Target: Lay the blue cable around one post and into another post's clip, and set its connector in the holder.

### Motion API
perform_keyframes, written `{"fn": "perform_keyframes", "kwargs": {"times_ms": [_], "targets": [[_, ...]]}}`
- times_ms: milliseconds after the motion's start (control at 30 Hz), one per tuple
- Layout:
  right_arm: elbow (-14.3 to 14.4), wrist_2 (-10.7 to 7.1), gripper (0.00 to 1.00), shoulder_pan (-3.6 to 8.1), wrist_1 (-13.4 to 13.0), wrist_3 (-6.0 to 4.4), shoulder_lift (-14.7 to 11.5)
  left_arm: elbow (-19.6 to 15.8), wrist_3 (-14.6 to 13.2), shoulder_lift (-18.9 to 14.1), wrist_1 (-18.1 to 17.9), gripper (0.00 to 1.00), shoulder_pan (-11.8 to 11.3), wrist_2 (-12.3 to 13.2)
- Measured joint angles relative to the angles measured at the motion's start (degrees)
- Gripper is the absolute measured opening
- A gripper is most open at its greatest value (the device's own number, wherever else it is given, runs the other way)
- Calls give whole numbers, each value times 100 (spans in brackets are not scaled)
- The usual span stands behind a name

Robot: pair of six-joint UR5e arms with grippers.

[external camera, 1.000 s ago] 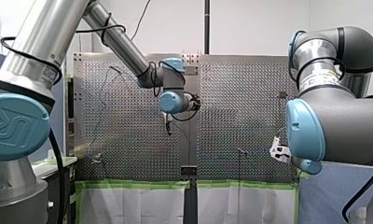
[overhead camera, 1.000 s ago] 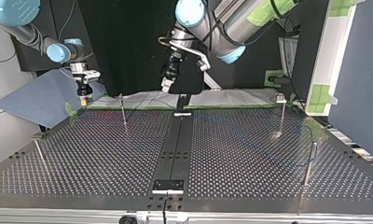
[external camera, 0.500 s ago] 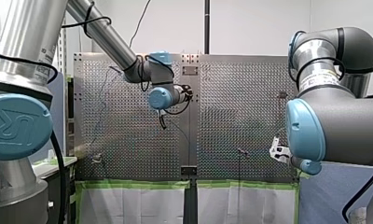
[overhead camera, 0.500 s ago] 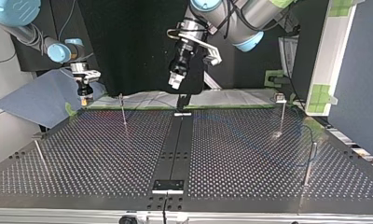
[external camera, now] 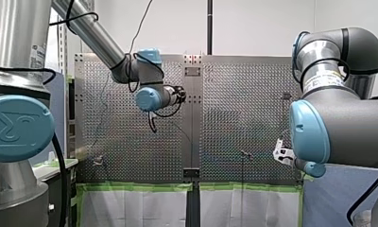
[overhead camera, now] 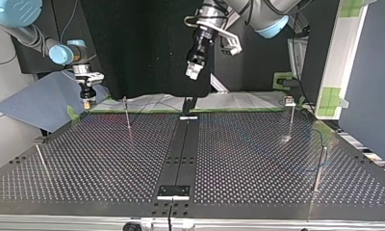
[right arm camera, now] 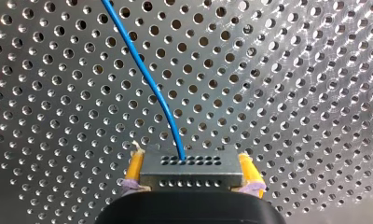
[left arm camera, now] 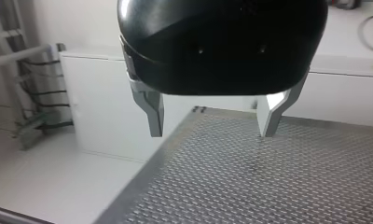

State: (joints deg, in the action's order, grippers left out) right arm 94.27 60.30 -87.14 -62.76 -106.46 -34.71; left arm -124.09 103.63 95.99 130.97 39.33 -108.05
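Right gripper (right arm camera: 190, 156) is clamped on the grey connector (right arm camera: 191, 172), w/ yellow pads (right arm camera: 134, 165) pressing on both ends of the block. The blue cable (right arm camera: 142, 70) leaves the connector's top face & runs ahead of the gripper over the perforated table (right arm camera: 292, 93) in a gentle bend. Can't tell if it touches the plate. In top view this gripper (overhead camera: 87, 102) hangs at the table's far left corner, just over the edge, w/ a blue sheet (overhead camera: 36, 106) beside it. The near post (overhead camera: 127, 115) stands thin & upright just to its right in that view, betw. the gripper & the black centre strip (overhead camera: 181, 149). The cable is too thin to follow across the table there.

Left gripper (left arm camera: 212, 133) has a black body & metal fingers (left arm camera: 154, 112) held apart, w/ table surface & the white wall beyond showing thru the gap. In top view it (overhead camera: 194, 72) points down, high over the far end of the centre strip & well apart from the plate.

Other posts in top view:
- clip post (overhead camera: 290, 120) at far right, w/ a small head on top
- right post (overhead camera: 320, 166) nearer on that side
- left post (overhead camera: 40, 156) leaning at the left edge

A bracket plate (overhead camera: 173, 191) sits at the strip's near end. A white panel (overhead camera: 349, 48) w/ green tape (overhead camera: 332, 96) stands past the table's right side. In front view the right arm's elbow (external camera: 338, 127) fills the right & hides that edge of the table.
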Motion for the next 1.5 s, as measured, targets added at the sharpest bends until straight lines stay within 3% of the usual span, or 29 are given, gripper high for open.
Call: {"fn": "perform_keyframes", "kwargs": {"times_ms": [233,667,767,1000,1167,1333,1500], "targets": [[0,0,0,1,0,0,2,-336,-18,164,-154,100,-4,1],[-1,0,0,6,3,6,4,-955,-19,174,-194,100,-11,0],[-37,26,0,24,23,48,4,-1112,-22,174,-206,100,-10,0],[-155,228,0,52,222,281,-72,-1356,-25,173,-211,100,-10,0],[-164,294,0,41,449,340,-265,-1377,-22,174,-211,100,-10,1],[-165,317,0,8,682,318,-518,-1378,-21,175,-211,100,-9,2],[-175,304,0,-28,834,171,-758,-1379,-19,174,-211,100,0,2]]}}
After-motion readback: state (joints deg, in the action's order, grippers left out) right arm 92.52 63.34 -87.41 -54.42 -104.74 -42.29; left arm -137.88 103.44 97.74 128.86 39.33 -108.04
